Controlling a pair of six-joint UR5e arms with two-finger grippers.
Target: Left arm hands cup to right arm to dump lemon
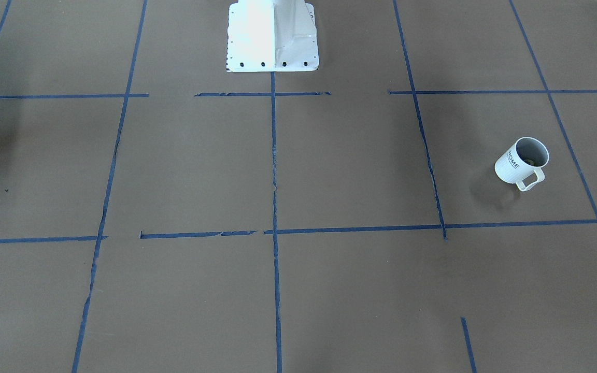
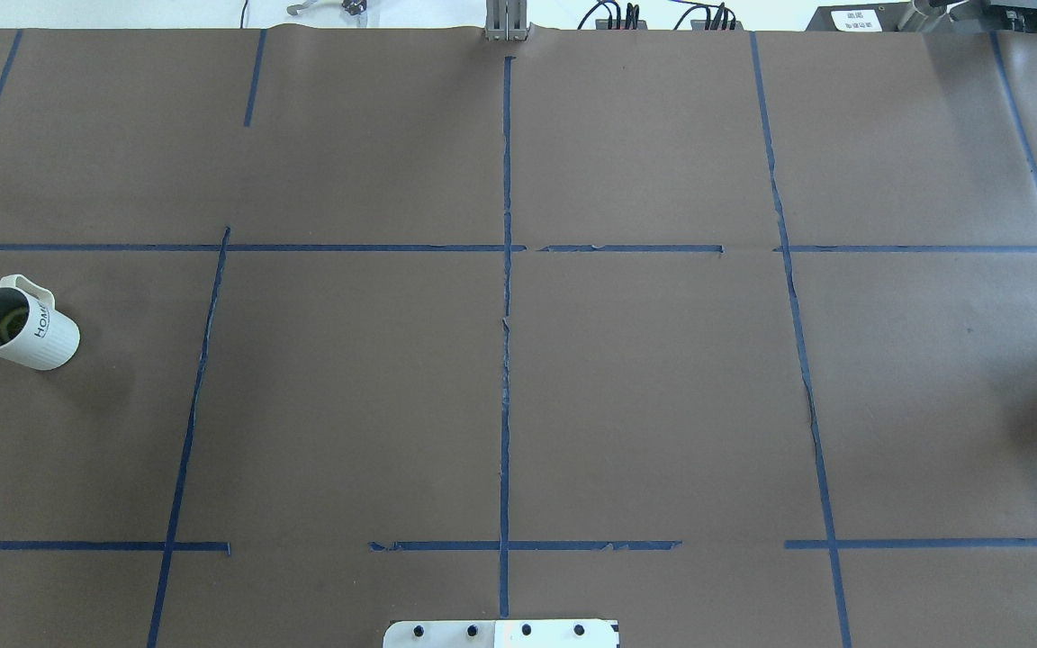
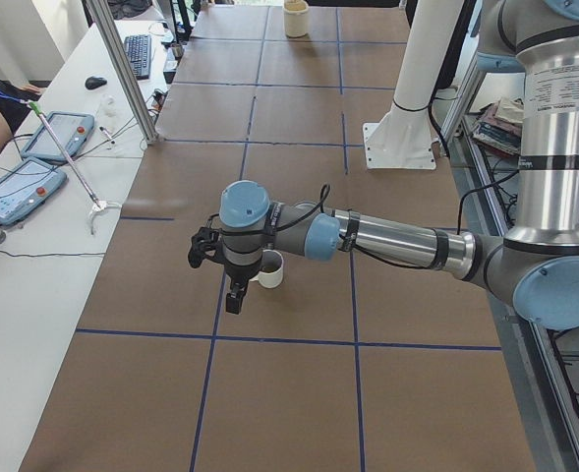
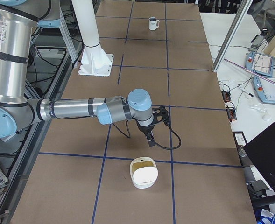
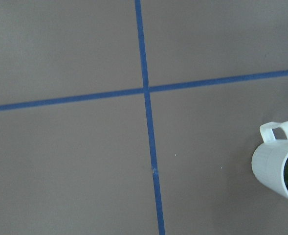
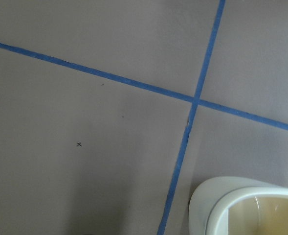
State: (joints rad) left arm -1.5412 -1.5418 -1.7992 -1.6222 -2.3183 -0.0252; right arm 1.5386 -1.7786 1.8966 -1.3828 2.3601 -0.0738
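A: Cup [image 2: 37,335]?
B: Upright on the table [image 2: 644,387], far to the robot's left of the white mount [image 1: 272,36]. In the left-side view the left arm [image 3: 387,239] covers part of it.
A: Lemon [image 2: 7,324]?
B: Dull yellowish bit inside, barely readable. Cut off in the left wrist view.
A: Hands?
B: Left gripper [image 3: 234,301] seen side-on only: spread or pressed together, cannot tell. Right gripper [image 4: 150,136], far right of the mount, same. White bowl [image 4: 144,173] there too, clipped in the right wrist view.
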